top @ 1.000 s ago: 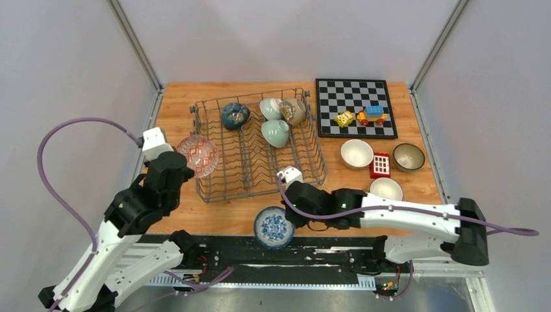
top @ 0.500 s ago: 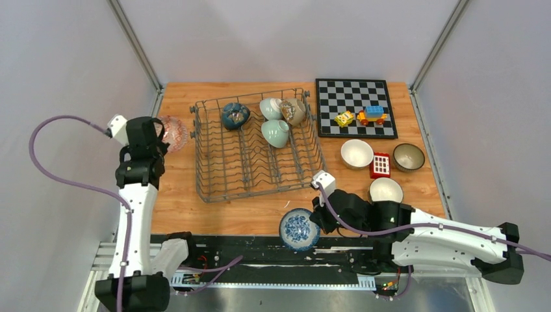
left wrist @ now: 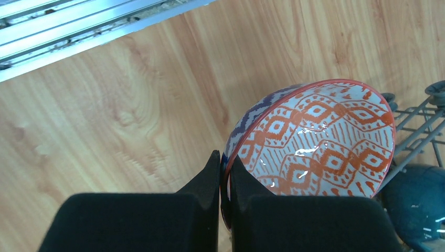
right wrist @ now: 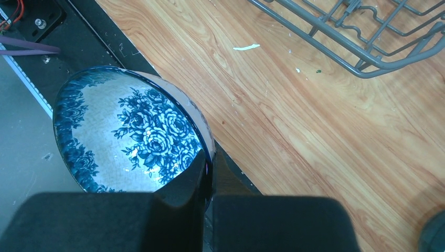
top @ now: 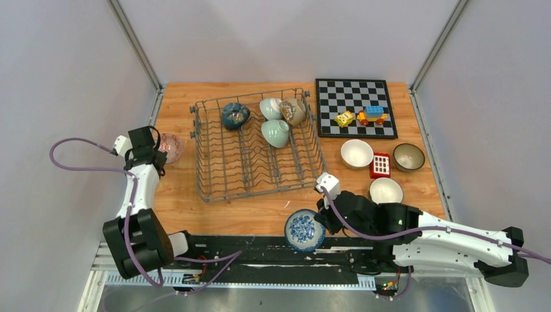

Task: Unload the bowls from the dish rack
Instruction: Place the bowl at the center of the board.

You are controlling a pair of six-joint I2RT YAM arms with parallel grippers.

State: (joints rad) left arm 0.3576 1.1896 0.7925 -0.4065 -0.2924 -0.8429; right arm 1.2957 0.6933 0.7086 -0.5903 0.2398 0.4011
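- Diamond bowl (left wrist: 315, 142): white inside, orange-red diamonds and stripes, red rim; blue-purple outside.
- Rose bowl (right wrist: 131, 131): blue roses on white.
- Teal bowl (top: 234, 115): dark teal.
- Dish rack (top: 250, 197): grey wire.
- Chessboard (top: 354, 97): black-and-white checks.
- Table (top: 175, 104): orange-brown wood grain.

The right gripper (right wrist: 209, 168) fills the bottom of the view, its two black fingers (right wrist: 181, 191) pressed together on the rim of a blue-and-white bowl (right wrist: 126, 131); one finger sits inside the rim, the other outside; the bowl is tilted, its rose-patterned inside facing the camera; it hangs over the black strip (right wrist: 89, 37) along the edge of the wooden table (right wrist: 315, 131); a purple cable (right wrist: 26, 49) crosses the upper left corner; a small white fleck (right wrist: 245, 48) lies on the wood; a corner of the grey wire dish rack (right wrist: 362, 47) shows at the upper right, well apart from the bowl.
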